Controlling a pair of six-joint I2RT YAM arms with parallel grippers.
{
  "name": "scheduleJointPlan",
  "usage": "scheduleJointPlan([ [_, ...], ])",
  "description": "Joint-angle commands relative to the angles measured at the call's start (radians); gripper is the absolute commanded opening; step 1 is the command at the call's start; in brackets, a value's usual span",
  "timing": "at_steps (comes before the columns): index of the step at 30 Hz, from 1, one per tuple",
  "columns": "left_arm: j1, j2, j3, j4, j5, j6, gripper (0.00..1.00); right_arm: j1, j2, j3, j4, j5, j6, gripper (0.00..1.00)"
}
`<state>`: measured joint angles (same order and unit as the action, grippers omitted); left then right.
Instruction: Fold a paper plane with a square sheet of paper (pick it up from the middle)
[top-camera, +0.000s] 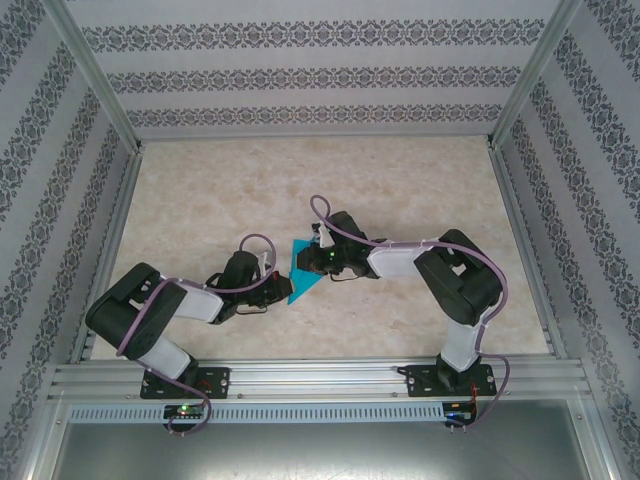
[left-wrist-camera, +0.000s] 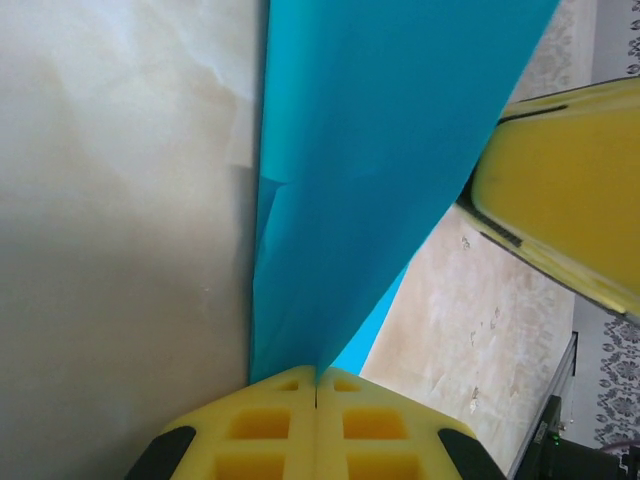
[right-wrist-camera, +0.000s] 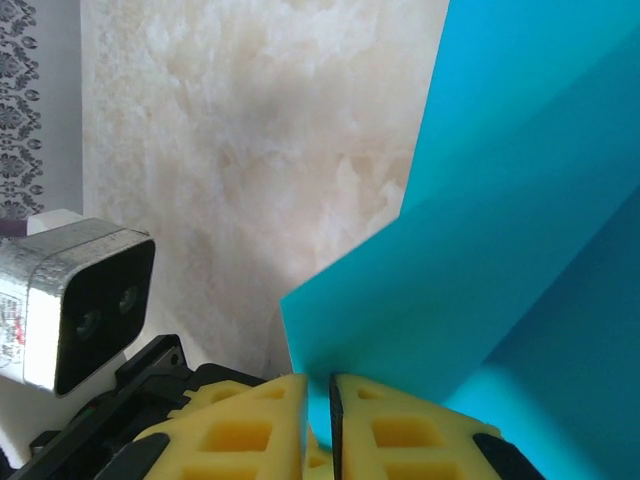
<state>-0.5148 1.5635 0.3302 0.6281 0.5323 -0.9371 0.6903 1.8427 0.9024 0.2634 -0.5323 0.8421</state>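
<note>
The teal-blue sheet of paper (top-camera: 304, 270) is folded into a pointed, layered shape and held by my left gripper just above the table's middle. My left gripper (top-camera: 279, 287) is shut on its lower tip; in the left wrist view the yellow pads meet on the paper's narrow end (left-wrist-camera: 317, 377), and the sheet (left-wrist-camera: 370, 150) fans away upward. My right gripper (top-camera: 319, 262) is slightly open at the opposite edge; in the right wrist view a folded flap (right-wrist-camera: 480, 290) enters the thin slit between its pads (right-wrist-camera: 321, 388). A right finger (left-wrist-camera: 565, 195) appears beside the sheet.
The beige marbled tabletop (top-camera: 400, 180) spreads around the arms. Patterned walls (top-camera: 320, 70) and metal posts enclose it. An aluminium rail (top-camera: 320, 385) runs along the near edge. The left wrist camera housing (right-wrist-camera: 80, 300) sits close to the right gripper.
</note>
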Motion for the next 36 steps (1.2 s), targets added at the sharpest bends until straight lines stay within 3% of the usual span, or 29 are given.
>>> scheduleJointPlan([
  [1, 0.013, 0.032, -0.003, 0.028, 0.013, -0.026, 0.02, 0.011, 0.024, 0.016, 0.014, 0.028, 0.011, 0.16],
  [16, 0.035, 0.096, -0.001, 0.06, 0.032, -0.19, 0.01, -0.013, 0.071, 0.032, 0.023, 0.036, 0.043, 0.16],
  [27, 0.051, 0.093, 0.053, -0.073, 0.064, -0.156, 0.0, -0.024, 0.019, 0.006, 0.03, 0.043, 0.039, 0.17],
  [36, 0.076, 0.109, 0.044, -0.01, 0.12, -0.22, 0.0, -0.029, 0.058, 0.042, 0.084, -0.051, 0.064, 0.17],
])
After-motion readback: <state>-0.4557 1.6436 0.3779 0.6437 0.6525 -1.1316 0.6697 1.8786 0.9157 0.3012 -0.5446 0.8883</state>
